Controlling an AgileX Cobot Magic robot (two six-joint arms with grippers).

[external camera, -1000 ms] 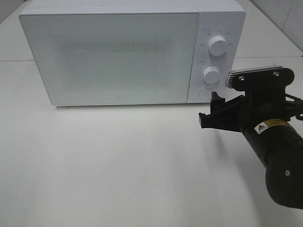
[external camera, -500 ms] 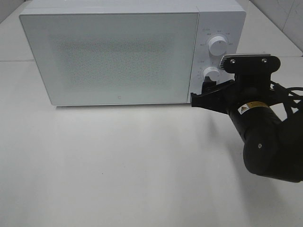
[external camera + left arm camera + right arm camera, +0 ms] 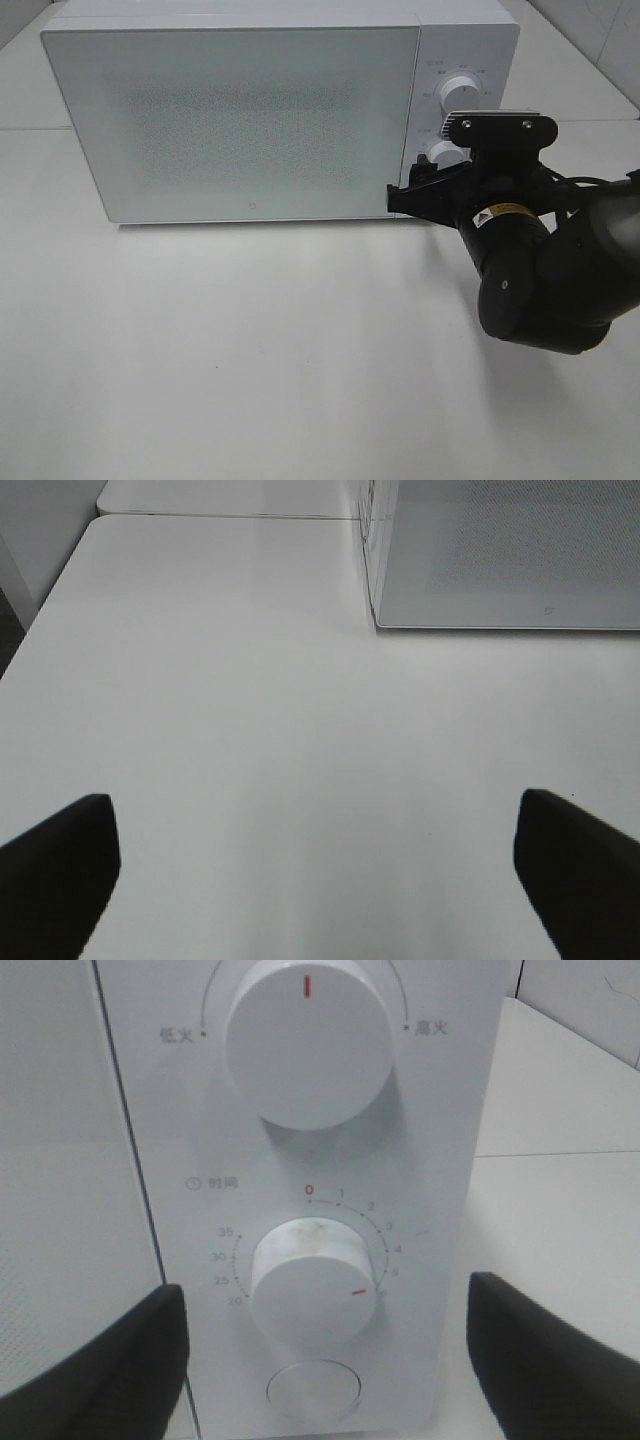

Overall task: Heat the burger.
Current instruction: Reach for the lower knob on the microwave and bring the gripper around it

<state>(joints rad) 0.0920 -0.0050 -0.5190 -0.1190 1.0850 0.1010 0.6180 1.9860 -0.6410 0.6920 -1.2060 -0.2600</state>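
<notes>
The burger is out of view; the white microwave [image 3: 240,120] stands with its door shut and its frosted window shows nothing inside. My right gripper [image 3: 418,190] is open and held close to the control panel, level with the lower part of it. In the right wrist view its two dark fingers [image 3: 100,1360] flank the timer knob [image 3: 313,1282] without touching it; the knob's red mark points to the lower right of its dial. My left gripper [image 3: 315,830] hangs open over bare table to the microwave's left, nothing between its fingers.
Above the timer knob sits the power knob [image 3: 308,1040], its red mark pointing straight up. Below it is a round push button [image 3: 313,1392]. The white table [image 3: 250,350] stretches in front of the microwave. The black right arm [image 3: 540,280] fills the right side.
The right arm has swung left and toward the microwave, bringing its open gripper from beside the panel to right in front of the lower knob. The door stays shut.
</notes>
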